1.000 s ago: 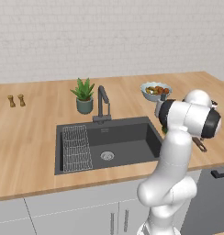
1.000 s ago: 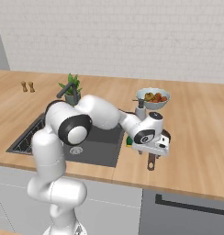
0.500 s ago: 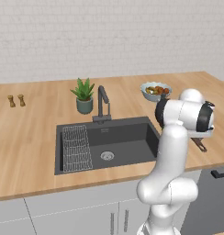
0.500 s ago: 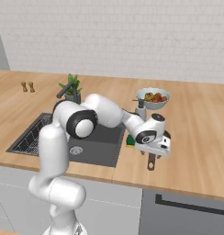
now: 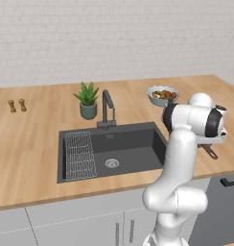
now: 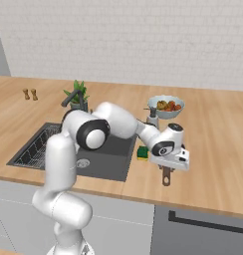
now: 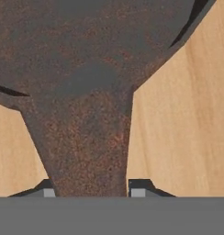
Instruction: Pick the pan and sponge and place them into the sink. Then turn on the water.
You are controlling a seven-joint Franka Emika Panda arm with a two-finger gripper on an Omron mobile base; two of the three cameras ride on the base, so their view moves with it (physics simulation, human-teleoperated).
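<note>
The dark pan (image 7: 86, 59) looms close in the hand view, its long handle (image 7: 88, 151) running down between my two fingertips. My gripper (image 7: 94, 190) straddles that handle, with the pads against both of its sides. From the right base view the gripper (image 6: 168, 167) sits low over the counter right of the sink (image 6: 113, 159), and the pan's handle end (image 6: 166, 178) pokes out below it. The yellow-green sponge (image 6: 142, 152) lies just left of the hand. No water runs from the dark tap (image 5: 107, 108). The pan's handle tip (image 5: 210, 151) shows under the hand (image 5: 212, 141).
A pale bowl of colourful food (image 5: 163, 94) stands behind the hand. A potted plant (image 5: 87, 98) sits beside the tap. Two small shakers (image 5: 17, 104) stand far left. A wire rack (image 5: 80, 153) lies in the sink's left half.
My wrist has shifted slightly and settled lower over the pan's handle. The pan has shifted slightly; the sponge and bowl have stayed where they were.
</note>
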